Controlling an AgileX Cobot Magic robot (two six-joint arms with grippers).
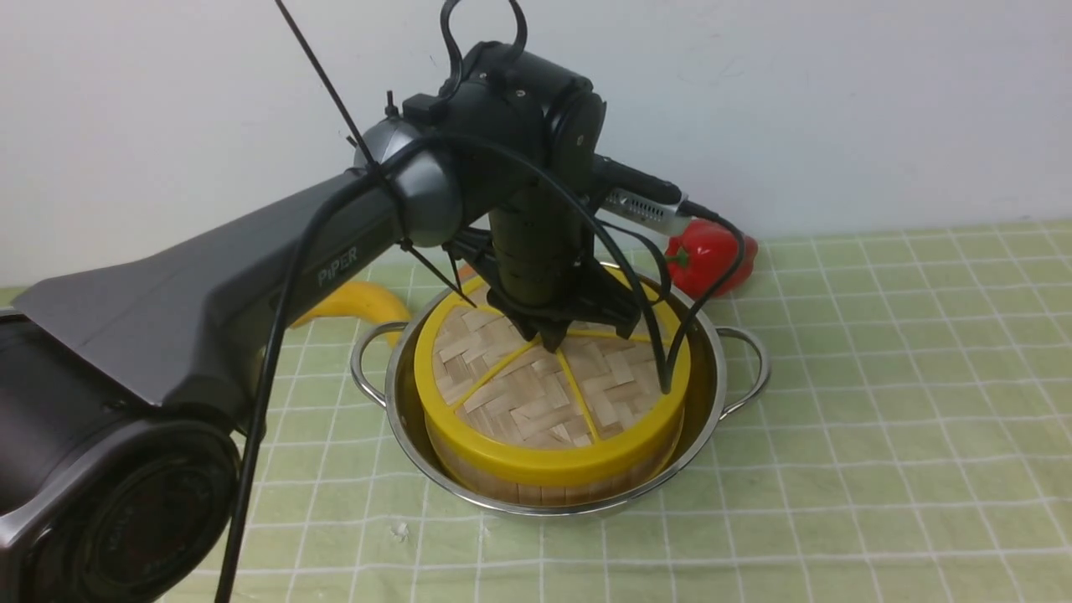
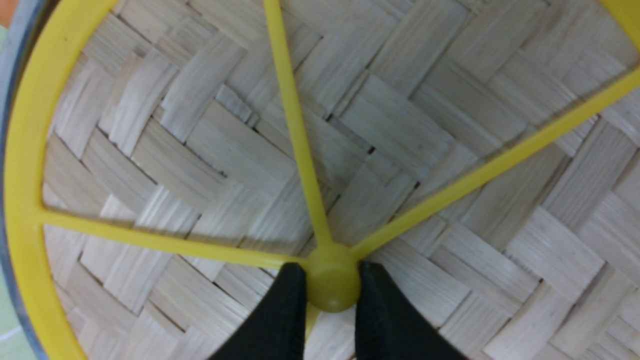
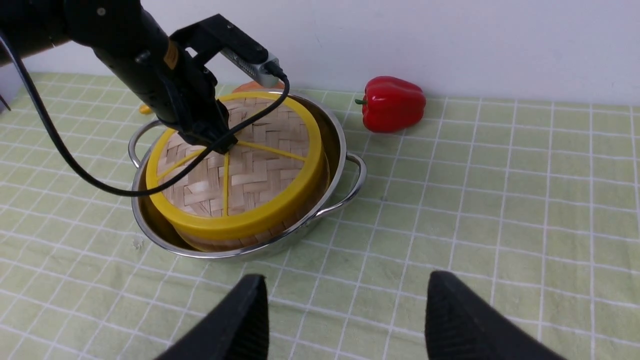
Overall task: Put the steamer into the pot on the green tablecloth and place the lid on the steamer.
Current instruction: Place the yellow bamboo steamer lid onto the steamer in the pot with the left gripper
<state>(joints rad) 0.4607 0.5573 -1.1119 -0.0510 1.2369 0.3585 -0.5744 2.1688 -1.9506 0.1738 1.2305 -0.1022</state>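
Observation:
The steel pot [image 1: 713, 394] stands on the green tablecloth [image 1: 888, 419]. Inside it sits the steamer [image 1: 519, 487]; only its bamboo side shows, under the lid [image 1: 536, 402]. The woven, yellow-rimmed lid lies flat on top of the steamer. My left gripper [image 1: 553, 339] reaches down onto the lid's middle. In the left wrist view, the left gripper [image 2: 332, 282] is shut on the yellow hub of the lid [image 2: 240, 150], one black finger on each side. My right gripper [image 3: 345, 295] hovers open and empty over bare cloth, on the near side of the pot [image 3: 345, 150].
A red bell pepper [image 1: 712, 251] lies behind the pot on the right, close to the white wall. A yellow banana [image 1: 360, 301] lies behind the pot on the left, partly hidden by my left arm. Cables from the left wrist hang over the lid.

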